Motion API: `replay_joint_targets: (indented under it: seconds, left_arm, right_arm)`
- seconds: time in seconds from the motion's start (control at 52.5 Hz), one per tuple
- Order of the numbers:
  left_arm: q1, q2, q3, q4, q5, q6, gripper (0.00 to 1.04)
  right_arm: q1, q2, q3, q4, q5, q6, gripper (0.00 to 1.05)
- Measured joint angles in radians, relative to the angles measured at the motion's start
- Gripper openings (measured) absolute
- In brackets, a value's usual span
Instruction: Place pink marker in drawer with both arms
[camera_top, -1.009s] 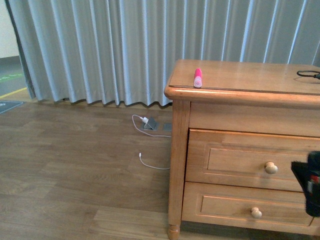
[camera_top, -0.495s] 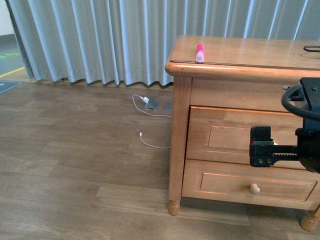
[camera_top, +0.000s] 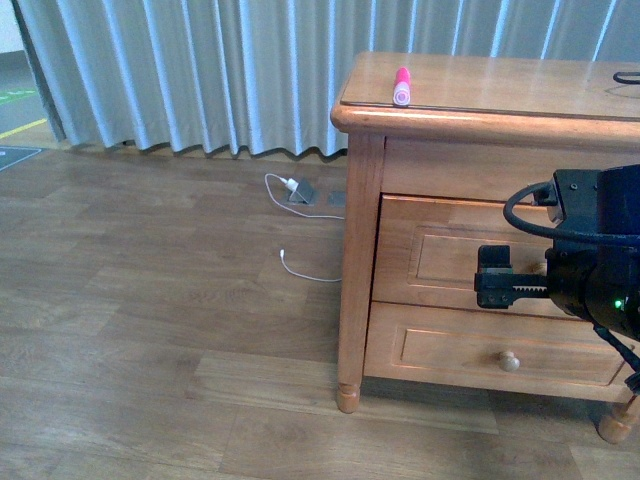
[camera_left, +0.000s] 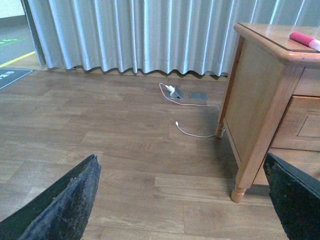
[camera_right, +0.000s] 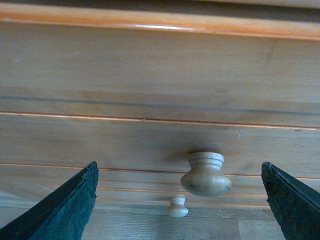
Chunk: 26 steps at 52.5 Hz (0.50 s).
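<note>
The pink marker (camera_top: 402, 86) is lying on the top of the dresser (camera_top: 360, 250), near its front left corner, with the paler cap end pointing to the near edge. A black cable (camera_top: 628, 77) is resting at the far right of the same top. The drawer (camera_top: 445, 255) below is sitting fully shut. The right arm (camera_top: 590, 270) is hovering in front of it, and the right fingers (camera_top: 495, 277) are reaching toward the panel. In the right wrist view they are standing wide apart on either side of the round knob (camera_right: 205, 174), not touching it. The left fingers (camera_left: 65, 205) are likewise spread wide, holding nothing, hanging over the wooden floor (camera_top: 150, 330) left of the dresser. A white cable (camera_top: 300, 272) is trailing on the floor before the grey curtain (camera_top: 200, 70).
</note>
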<state>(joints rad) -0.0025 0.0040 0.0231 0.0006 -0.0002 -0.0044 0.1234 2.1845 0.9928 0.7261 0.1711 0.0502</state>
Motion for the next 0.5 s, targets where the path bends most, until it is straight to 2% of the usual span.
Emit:
replay_joint_targets:
  seconds: [0.495]
  left_arm:
    - [0.000,0.000,0.000,0.000,0.000,0.000,0.99]
  right_arm:
    - [-0.030,0.021,0.027,-0.008,0.000,-0.011,0.96]
